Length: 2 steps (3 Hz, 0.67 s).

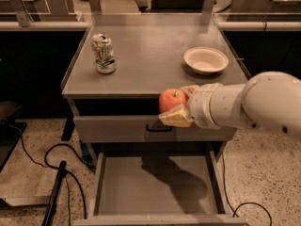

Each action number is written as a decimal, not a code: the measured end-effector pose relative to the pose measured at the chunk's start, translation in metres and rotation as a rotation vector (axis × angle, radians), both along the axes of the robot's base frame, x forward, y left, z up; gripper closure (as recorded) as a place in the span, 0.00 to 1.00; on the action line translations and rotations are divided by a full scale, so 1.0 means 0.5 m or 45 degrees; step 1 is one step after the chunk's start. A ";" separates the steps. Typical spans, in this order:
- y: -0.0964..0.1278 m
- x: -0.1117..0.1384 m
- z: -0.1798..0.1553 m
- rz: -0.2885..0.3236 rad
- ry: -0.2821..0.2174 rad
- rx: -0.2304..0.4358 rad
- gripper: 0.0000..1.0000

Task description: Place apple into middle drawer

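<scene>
My gripper (pixel 176 103) is shut on the red apple (pixel 171 99), which has yellowish patches and a stem dimple on top. It holds the apple in the air in front of the cabinet's front edge, higher than the upper drawer front (pixel 117 128). The middle drawer (pixel 155 185) stands pulled out below, wide, shallow and grey, with a bare floor; the shadow of my arm falls on it. The apple is above the drawer's back part, well clear of its floor. My white arm (pixel 254 105) comes in from the right.
A crumpled soda can (pixel 103 53) stands on the cabinet top at the left. A cream bowl (pixel 205 60) sits on the top at the right. The upper drawer front carries a dark loop handle (pixel 159 127). Cables (pixel 51 159) lie on the speckled floor at the left.
</scene>
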<state>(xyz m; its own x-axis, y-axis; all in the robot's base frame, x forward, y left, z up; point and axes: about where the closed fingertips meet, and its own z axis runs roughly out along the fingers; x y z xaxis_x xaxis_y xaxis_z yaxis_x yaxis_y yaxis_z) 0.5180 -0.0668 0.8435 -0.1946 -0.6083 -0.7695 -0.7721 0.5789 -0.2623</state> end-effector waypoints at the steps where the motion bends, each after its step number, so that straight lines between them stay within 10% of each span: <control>1: -0.014 -0.050 -0.083 -0.053 0.119 0.090 1.00; 2: 0.020 -0.098 -0.149 -0.030 0.241 0.200 1.00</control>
<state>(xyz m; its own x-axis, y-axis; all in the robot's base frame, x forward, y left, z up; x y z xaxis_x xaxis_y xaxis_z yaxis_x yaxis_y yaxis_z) 0.4688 -0.0568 0.7688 -0.3574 -0.4775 -0.8027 -0.7846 0.6197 -0.0193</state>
